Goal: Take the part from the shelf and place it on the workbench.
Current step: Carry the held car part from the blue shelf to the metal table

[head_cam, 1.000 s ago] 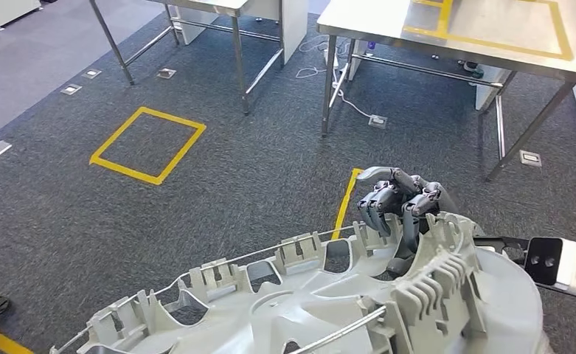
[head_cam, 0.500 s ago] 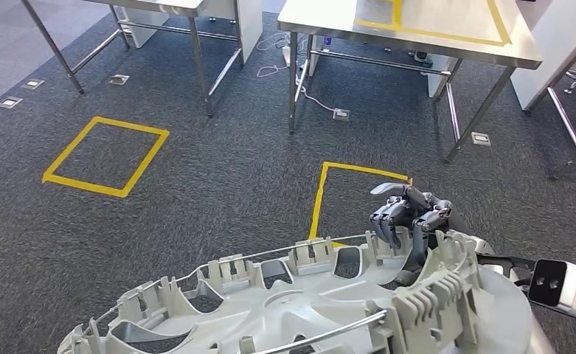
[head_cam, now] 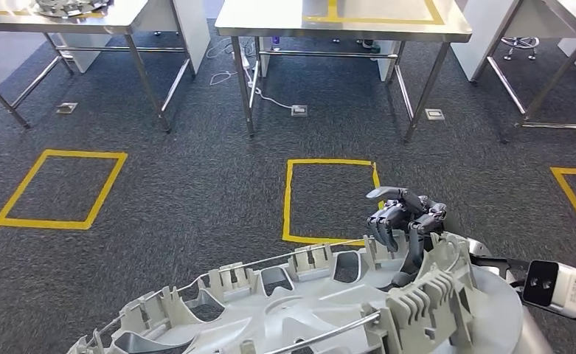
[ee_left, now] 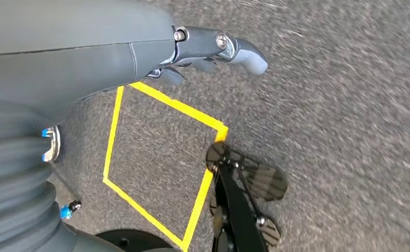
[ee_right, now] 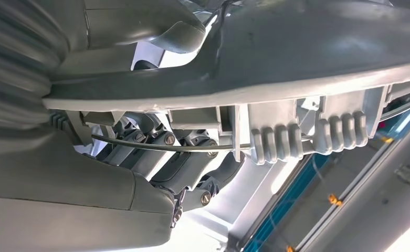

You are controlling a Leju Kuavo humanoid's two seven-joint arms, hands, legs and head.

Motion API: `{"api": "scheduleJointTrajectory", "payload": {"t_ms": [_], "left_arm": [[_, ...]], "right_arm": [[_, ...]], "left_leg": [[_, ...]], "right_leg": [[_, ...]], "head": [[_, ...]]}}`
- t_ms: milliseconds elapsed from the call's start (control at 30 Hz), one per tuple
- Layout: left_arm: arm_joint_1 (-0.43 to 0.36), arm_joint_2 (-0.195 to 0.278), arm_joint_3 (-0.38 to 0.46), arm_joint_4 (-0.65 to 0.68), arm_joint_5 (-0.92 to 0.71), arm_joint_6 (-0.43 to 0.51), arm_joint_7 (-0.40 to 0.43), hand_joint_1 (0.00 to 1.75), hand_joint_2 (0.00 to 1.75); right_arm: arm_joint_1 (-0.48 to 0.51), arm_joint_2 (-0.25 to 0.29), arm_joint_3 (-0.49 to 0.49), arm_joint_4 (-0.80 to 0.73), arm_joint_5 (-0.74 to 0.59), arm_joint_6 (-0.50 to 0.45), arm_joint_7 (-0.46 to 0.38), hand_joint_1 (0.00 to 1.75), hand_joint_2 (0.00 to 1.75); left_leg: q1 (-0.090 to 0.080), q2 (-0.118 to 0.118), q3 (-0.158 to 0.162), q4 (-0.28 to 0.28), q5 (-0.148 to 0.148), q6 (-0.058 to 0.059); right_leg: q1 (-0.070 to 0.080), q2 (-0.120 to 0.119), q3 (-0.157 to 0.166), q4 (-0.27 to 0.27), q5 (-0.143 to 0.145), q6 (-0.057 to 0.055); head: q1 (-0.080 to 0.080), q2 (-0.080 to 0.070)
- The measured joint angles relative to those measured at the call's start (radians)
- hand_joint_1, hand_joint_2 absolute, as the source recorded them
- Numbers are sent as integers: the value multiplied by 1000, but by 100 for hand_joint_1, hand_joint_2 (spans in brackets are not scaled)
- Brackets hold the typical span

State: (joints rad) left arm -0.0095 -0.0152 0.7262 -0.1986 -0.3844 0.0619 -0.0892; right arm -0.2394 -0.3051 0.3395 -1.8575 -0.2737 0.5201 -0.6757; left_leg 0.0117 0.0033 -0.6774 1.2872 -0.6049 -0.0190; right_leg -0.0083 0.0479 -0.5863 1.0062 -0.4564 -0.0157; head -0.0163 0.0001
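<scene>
Dark carpet floor (head_cam: 196, 192) with yellow taped squares (head_cam: 329, 199) stretches ahead to steel worktops (head_cam: 344, 22). The large grey ribbed part (head_cam: 307, 310) sits low in the head view — the right hand (head_cam: 406, 221) grips its rim, fingers hooked over. The left hand (ee_left: 213, 50) hangs over the floor, fingers apart, holding nothing.

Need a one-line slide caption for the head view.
Right hand grips the grey part, facing steel workbenches across taped floor squares.
</scene>
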Motion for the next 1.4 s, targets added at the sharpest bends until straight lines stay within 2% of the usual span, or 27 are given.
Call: {"api": "scheduleJointTrajectory", "payload": {"t_ms": [33,67,133,167,233,300,367,400,433,467,500,600,667,700,800,867,933,967,1000,1067,1100,1133,1167,1233,1300,1333,1400], "left_arm": [[-1,0,0,0,0,-3,-5,0,175],[-1,-1,0,0,-1,-6,-9,0,175],[-3,-2,0,1,-3,-9,-15,0,175],[-4,-3,0,1,-4,-10,-17,0,175],[-7,-6,0,1,-7,-11,-19,0,175],[-9,-8,1,1,-9,-11,-21,0,175],[-8,-9,1,0,-10,-12,-24,0,175],[-6,-9,2,1,-10,-13,-26,0,175],[-5,-9,2,1,-11,-15,-27,0,175],[-5,-9,2,1,-11,-17,-29,0,175],[-5,-9,3,1,-12,-20,-30,0,175],[-7,-11,3,1,-16,-23,-35,0,175],[-8,-13,3,1,-20,-24,-37,0,175],[-8,-14,3,1,-22,-24,-37,0,175],[-9,-14,3,0,-26,-27,-37,0,175],[-9,-15,3,1,-28,-29,-37,0,175],[-7,-15,3,1,-29,-30,-37,0,175],[-6,-15,3,1,-30,-30,-37,0,175],[-5,-14,3,1,-31,-30,-37,0,175],[-4,-13,3,1,-33,-30,-37,0,175],[-4,-12,3,2,-34,-30,-36,0,175],[-5,-12,3,2,-34,-30,-36,0,175],[-5,-12,3,2,-35,-30,-36,0,175],[-7,-11,3,3,-36,-30,-35,0,175],[-7,-11,3,3,-36,-30,-35,0,175],[-7,-11,3,3,-36,-30,-35,0,175],[-8,-10,4,3,-36,-30,-35,0,175]], "right_arm": [[-2,0,0,0,-2,0,1,175,175],[-5,0,1,0,-3,0,3,175,175],[-12,1,1,0,-7,1,6,175,175],[-14,1,2,0,-8,0,8,175,175],[-16,1,2,0,-7,-2,11,175,175],[-18,2,4,0,-2,-8,11,175,175],[-19,5,8,0,10,-17,10,175,175],[-18,8,10,0,19,-22,8,175,175],[-17,10,13,0,27,-27,7,175,175],[-14,13,15,0,35,-31,6,175,175],[-12,16,16,0,41,-34,4,175,175],[-9,22,17,0,55,-39,-5,175,175],[-8,29,19,0,62,-41,-11,175,175],[-7,31,20,0,66,-42,-13,175,175],[-7,39,25,0,74,-45,-16,175,175],[-7,46,28,-1,76,-47,-17,175,175],[-8,53,32,-1,78,-49,-17,175,175],[-7,55,34,0,79,-49,-17,175,175],[-8,57,36,0,79,-49,-17,175,175],[-9,58,38,0,78,-49,-16,175,175],[-11,58,39,0,77,-50,-16,175,175],[-13,58,40,0,76,-50,-15,175,175],[-15,58,41,0,75,-50,-15,175,175],[-19,59,42,0,74,-50,-13,175,175],[-23,59,43,0,73,-50,-13,175,175],[-25,59,43,0,73,-50,-13,175,175],[-27,60,45,0,72,-52,-13,175,175]], "left_leg": [[2,-6,26,-59,37,0],[6,-24,58,-131,70,0],[8,-52,103,-232,106,5],[7,-57,109,-248,106,10],[3,-38,110,-250,109,24],[5,-20,113,-254,113,38],[6,-4,112,-256,113,46],[4,3,112,-256,112,48],[3,11,112,-256,111,49],[2,17,112,-256,110,49],[2,22,113,-256,109,49],[0,29,120,-256,103,43],[-2,32,122,-257,98,32],[-3,33,124,-260,96,26],[-3,28,125,-246,82,10],[-1,12,77,-146,37,3],[0,5,-2,-12,-8,-2],[0,4,-29,23,-6,-3],[0,4,-37,17,18,-4],[1,2,0,-101,109,-2],[1,0,27,-168,142,0],[0,-3,48,-217,160,4],[-1,-6,59,-243,162,9],[-2,-6,66,-251,151,24],[0,-5,77,-256,146,38],[2,-5,84,-259,143,44],[3,-5,93,-261,133,51]], "right_leg": [[-1,12,1,2,-1,2],[-2,23,0,5,-2,6],[-2,46,-5,12,-4,19],[-2,55,-8,12,-4,26],[-5,68,-12,10,-1,39],[-4,40,-26,38,-18,49],[-1,-15,-77,144,-75,56],[-2,-31,-113,215,-106,59],[-3,-39,-142,273,-126,60],[-3,-41,-155,297,-127,60],[-3,-43,-147,282,-109,59],[3,-55,-43,83,-20,43],[11,-63,-8,11,-9,30],[14,-61,-7,8,-14,24],[7,-53,7,-5,-15,8],[2,-50,22,-11,-18,-2],[2,-46,33,-10,-28,-7],[2,-42,40,-9,-34,-7],[2,-38,48,-8,-42,-6],[0,-31,69,-6,-60,0],[2,-29,77,-4,-70,4],[3,-26,81,-2,-79,10],[5,-24,83,-3,-84,15],[5,-21,88,-1,-85,26],[3,-27,79,30,-85,35],[2,-32,55,71,-93,40],[1,-39,-28,198,-133,49]], "head": [[0,0],[-1,0],[-1,0],[-2,0],[-1,0],[4,0],[12,0],[14,0],[15,0],[15,0],[15,0],[15,0],[15,0],[16,0],[14,0],[8,0],[3,0],[2,0],[1,0],[-1,0],[-2,0],[-3,0],[-3,0],[-3,0],[0,0],[2,0],[7,0]]}}
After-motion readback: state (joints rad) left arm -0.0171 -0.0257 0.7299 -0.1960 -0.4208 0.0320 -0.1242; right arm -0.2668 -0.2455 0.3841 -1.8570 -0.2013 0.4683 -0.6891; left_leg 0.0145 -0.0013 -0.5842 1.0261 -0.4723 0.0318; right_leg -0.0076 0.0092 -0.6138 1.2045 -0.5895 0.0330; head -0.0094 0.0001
